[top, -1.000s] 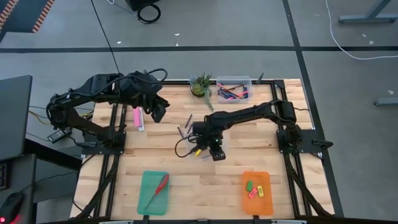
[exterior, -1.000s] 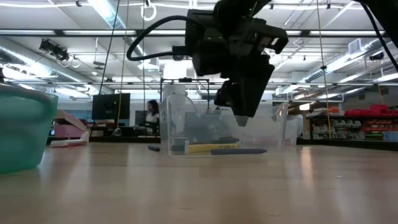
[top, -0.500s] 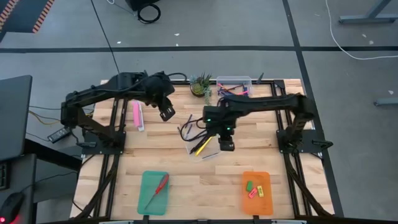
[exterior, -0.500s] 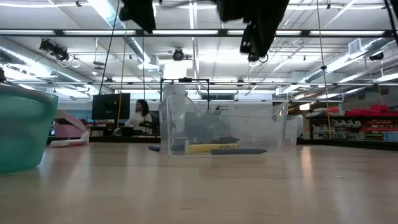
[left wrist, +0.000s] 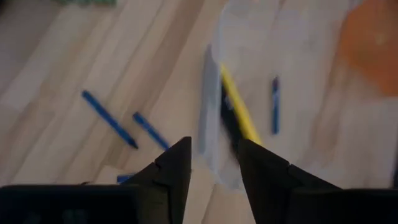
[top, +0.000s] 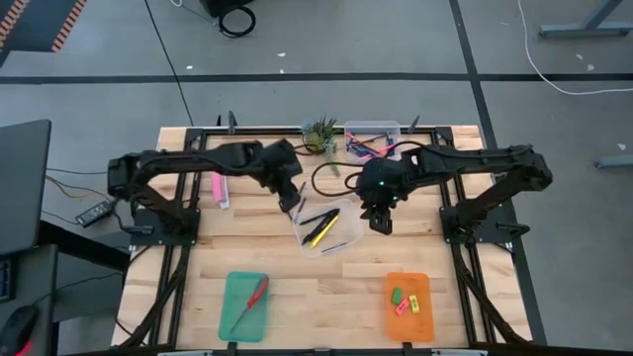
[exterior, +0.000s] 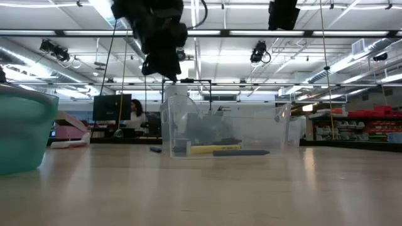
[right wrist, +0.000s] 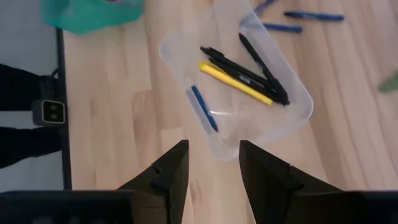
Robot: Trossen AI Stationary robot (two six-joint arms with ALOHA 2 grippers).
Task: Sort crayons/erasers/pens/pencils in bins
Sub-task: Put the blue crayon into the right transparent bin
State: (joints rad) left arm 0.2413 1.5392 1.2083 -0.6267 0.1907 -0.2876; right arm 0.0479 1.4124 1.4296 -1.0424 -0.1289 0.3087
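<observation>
Left tool (top: 291, 205) hangs above the desk (top: 198, 272) at the 10 o'clock corner of the middle clear tub (top: 323, 229), its fingers parted with nothing between them. In its wrist view, loose blue pens (left wrist: 109, 118) lie on the wood just outside that tub's wall, at about 11 o'clock from the tub as the high view shows it. Inside the tub are a yellow pencil (top: 320, 229), black pencils (right wrist: 249, 70) and 1 blue pen (right wrist: 203, 108), which looks missorted there.

Moving right, the right tool (top: 381, 221) hovers at 3 o'clock of the same tub, also spread and empty. A 2nd clear tub (top: 373, 140) sits at the desk's 12 o'clock edge beside a small plant (top: 320, 134), holding a tangle of coloured sticks.

Risks, as I judge them: both arms crowd 1 light tub, so a wrist could clip the other, or a descending finger could catch the rim and skid or tip it, spilling the pencils. The slim pens lie flat and could roll from a pinch.

Room: the wood between the tub and the front trays is bare. The teal tray (top: 244, 305) with red scissors (top: 251, 300) sits at 7 o'clock, the orange tray (top: 407, 307) with erasers (top: 406, 301) at 5 o'clock. A pink box (top: 218, 185) lies at 9 o'clock.
</observation>
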